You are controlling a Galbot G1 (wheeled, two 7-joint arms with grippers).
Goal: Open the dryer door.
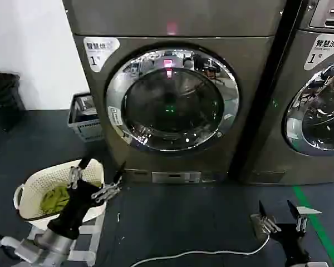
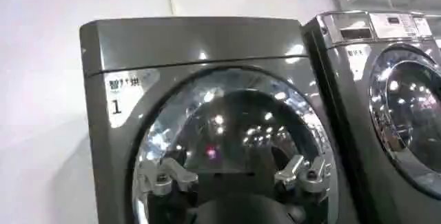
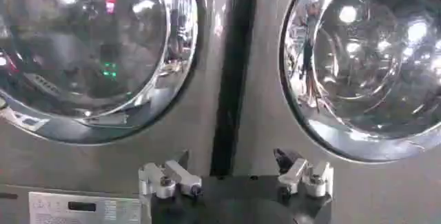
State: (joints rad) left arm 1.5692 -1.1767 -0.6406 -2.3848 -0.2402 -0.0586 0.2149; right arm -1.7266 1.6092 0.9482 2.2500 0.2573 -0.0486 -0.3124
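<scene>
The dryer door [image 1: 172, 99] sat shut and flush in the front of the dryer [image 1: 175, 25], its chrome ring framing dark glass, well ahead of both sets of fingers and above them. A pink light [image 1: 171, 26] glowed over the opening. The left gripper [image 1: 96, 179] hung low before the dryer's lower left corner, fingers [image 2: 167, 175] spread wide and grasping nothing, apart from the door. Just behind that gripper sat a white basket [image 1: 28, 189] holding green cloth [image 1: 55, 198]. The right gripper [image 1: 281, 218] waited low near the floor, fingers [image 3: 172, 177] likewise released, facing the dark gap between the dryer and the second machine [image 1: 317, 94].
</scene>
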